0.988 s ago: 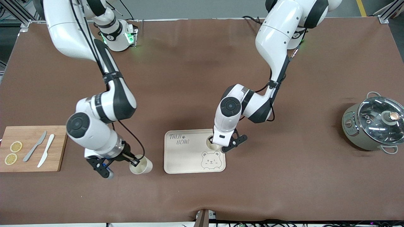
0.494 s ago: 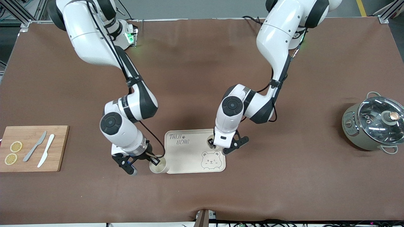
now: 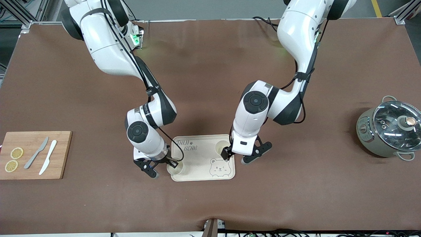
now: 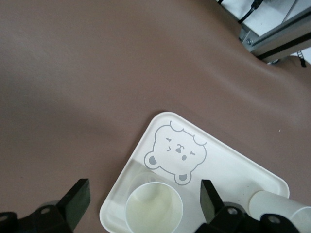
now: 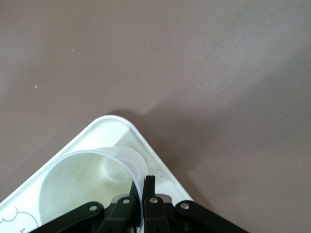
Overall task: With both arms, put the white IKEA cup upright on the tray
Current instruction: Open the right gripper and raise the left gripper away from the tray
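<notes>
The cream tray (image 3: 197, 164) with the bear drawing lies in the middle of the table. One white cup (image 3: 223, 147) stands upright on it at the corner toward the left arm's end. My left gripper (image 3: 235, 157) is open just above that cup and does not touch it. In the left wrist view the cup (image 4: 154, 209) shows between the fingers (image 4: 77, 198). My right gripper (image 3: 171, 162) is shut on the rim of a second white cup (image 3: 176, 167), upright over the tray corner toward the right arm's end. In the right wrist view the gripper (image 5: 143, 190) pinches the cup (image 5: 82, 179) wall over the tray (image 5: 121, 127).
A bamboo cutting board (image 3: 61, 154) with two knives and lemon slices lies toward the right arm's end. A grey pot with a glass lid (image 3: 391, 130) stands toward the left arm's end. Brown tabletop lies all round the tray.
My right gripper has carried its cup from the table onto the tray's corner. My left gripper has opened, let go of its cup and drawn off it toward the tray's edge.
</notes>
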Robot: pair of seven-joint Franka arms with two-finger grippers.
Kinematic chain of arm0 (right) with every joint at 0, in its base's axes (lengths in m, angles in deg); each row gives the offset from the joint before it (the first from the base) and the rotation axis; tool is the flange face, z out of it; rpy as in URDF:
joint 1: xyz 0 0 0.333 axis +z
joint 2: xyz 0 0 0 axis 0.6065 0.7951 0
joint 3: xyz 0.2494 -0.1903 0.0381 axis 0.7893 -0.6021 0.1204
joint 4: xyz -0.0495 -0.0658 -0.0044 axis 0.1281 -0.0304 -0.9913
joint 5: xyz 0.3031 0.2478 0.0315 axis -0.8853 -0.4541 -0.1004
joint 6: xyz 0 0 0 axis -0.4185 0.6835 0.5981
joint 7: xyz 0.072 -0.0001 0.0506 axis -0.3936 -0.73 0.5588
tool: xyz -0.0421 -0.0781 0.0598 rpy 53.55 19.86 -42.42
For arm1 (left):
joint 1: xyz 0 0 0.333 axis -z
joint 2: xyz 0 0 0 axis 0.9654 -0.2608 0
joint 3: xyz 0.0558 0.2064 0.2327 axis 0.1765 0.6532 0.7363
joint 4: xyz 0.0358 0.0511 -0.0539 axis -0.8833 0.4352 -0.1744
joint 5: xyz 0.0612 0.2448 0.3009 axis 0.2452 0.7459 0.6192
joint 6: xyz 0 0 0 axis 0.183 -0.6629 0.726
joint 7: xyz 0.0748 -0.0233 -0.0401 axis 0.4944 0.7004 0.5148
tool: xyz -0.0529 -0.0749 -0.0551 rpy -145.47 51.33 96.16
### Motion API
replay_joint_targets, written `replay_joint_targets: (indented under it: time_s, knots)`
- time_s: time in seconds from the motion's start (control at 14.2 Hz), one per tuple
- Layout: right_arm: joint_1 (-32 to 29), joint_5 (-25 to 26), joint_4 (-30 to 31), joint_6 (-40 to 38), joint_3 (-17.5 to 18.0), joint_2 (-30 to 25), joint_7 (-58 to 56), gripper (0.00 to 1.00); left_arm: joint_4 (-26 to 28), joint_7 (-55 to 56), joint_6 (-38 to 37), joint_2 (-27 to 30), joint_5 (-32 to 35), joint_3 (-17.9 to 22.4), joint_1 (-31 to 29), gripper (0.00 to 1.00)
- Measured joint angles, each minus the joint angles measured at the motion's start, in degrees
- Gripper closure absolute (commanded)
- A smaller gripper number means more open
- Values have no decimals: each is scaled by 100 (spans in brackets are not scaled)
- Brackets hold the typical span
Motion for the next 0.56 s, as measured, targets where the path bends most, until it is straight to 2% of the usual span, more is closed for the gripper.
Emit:
replay_joint_targets:
  time_s: [0.14, 0.21, 0.28, 0.35, 0.56]
  knots:
    - [0, -1, -9, 0, -10, -1, 6, 100, 3, -139, -225, 199, 0, 109, -23, 0]
    - [0, -1, -11, 0, -16, -1, 9, 91, 5, -215, -364, 308, 0, 142, -61, 0]
    - [0, -1, -12, 1, -19, -1, 13, 8, 7, -304, -497, 419, 0, 162, -122, 0]
    - [0, -1, -15, 2, -21, -1, 18, 0, 9, -441, -636, 521, 0, 172, -196, 0]
    - [0, -2, -39, 8, -23, -7, 57, 0, 22, -926, -1099, 816, 0, 187, -470, 0]
